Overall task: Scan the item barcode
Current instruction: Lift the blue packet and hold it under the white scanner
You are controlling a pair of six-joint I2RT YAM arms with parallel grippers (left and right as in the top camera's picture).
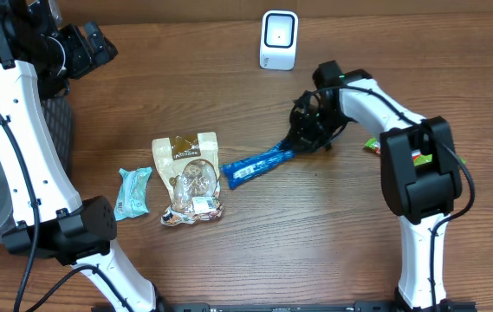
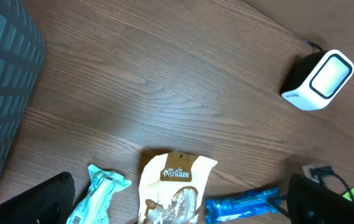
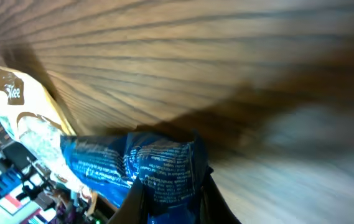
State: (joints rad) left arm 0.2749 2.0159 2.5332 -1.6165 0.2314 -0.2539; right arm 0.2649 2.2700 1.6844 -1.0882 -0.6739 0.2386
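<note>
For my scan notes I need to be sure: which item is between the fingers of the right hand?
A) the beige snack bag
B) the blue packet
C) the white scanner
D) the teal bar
B: in the right wrist view, the end of the blue packet lies pinched between the fingers of the right hand.

I have the left arm [image 1: 22,121] stretched up to the far left corner, its left claw [image 1: 88,45] held high with jaws spread wide. The right arm [image 1: 419,173] bends inward, the right claw [image 1: 301,132] tipped low, fingers [image 3: 130,202] pinched on the blue packet [image 3: 158,165]
</note>
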